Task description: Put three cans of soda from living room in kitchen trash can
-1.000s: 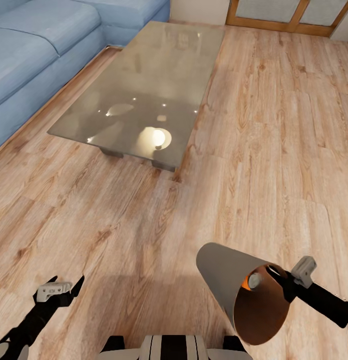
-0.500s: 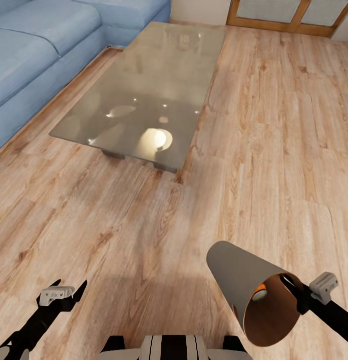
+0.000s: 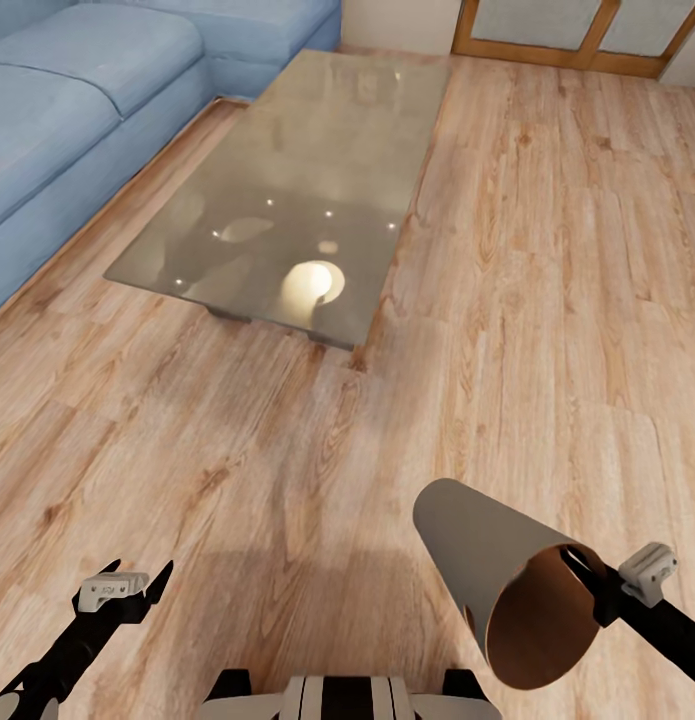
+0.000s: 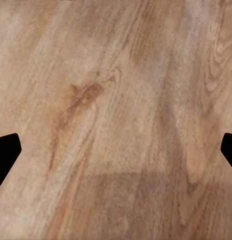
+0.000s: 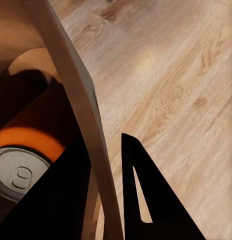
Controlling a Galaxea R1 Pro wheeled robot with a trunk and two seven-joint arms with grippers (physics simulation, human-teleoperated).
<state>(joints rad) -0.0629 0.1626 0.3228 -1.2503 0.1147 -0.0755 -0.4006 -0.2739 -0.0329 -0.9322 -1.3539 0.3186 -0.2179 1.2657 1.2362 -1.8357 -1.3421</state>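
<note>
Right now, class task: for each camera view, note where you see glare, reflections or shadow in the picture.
Head view: round bright glare and small light dots reflect off the glass coffee table; a soft shadow lies on the wood floor near the robot.
Left wrist view: a faint darker shadow patch on the floor.
Right wrist view: the trash can's inside is dim, with an orange soda can in it.

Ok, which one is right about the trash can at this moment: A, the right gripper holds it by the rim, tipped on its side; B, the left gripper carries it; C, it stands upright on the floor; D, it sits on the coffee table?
A: the right gripper clamps the rim of the trash can, which is tipped with its opening toward the camera.
</note>
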